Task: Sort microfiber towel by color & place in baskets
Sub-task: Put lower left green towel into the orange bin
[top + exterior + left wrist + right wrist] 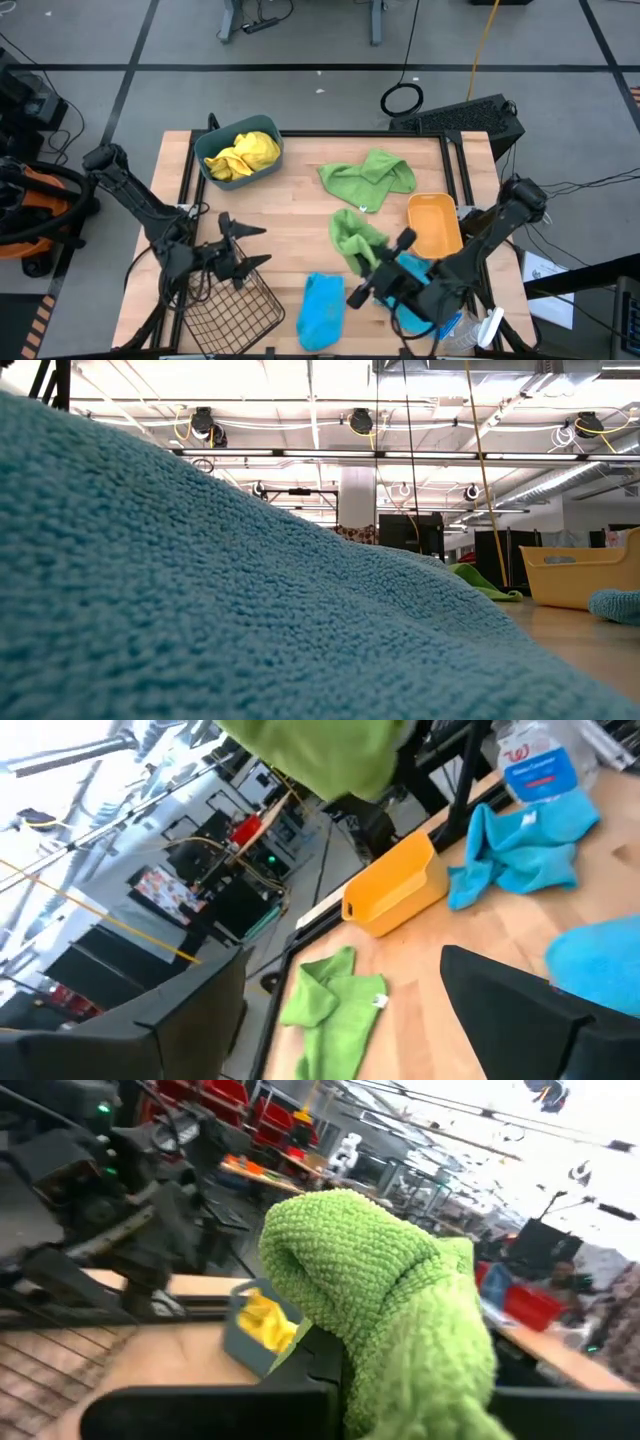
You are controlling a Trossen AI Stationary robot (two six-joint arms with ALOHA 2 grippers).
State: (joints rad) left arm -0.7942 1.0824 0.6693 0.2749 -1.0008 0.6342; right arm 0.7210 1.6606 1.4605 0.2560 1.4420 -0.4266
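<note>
My right gripper (370,268) is shut on a green towel (355,240), raised over the table's middle. A second green towel (370,175) lies flat farther back. One blue towel (322,310) lies near the front edge; another blue towel (412,268) lies under my right arm. Yellow towels (245,152) fill the teal bin (205,160) at the back left. The orange tub (435,225) stands at the right. My left gripper (250,248) is open above the wire basket (230,305) at the front left, holding nothing. My right gripper holds the green towel by a bunched part (380,1300) that bulges over the fingers and hides where they meet it. The fingers come in about level from the table's right side. The towel hangs below them (320,750), clear of the table.
A clear bottle (490,325) with a white cap lies at the front right, beside the blue towel. Bare wood shows between the teal bin and the wire basket. In the low view a blue towel (200,590) fills most of the picture.
</note>
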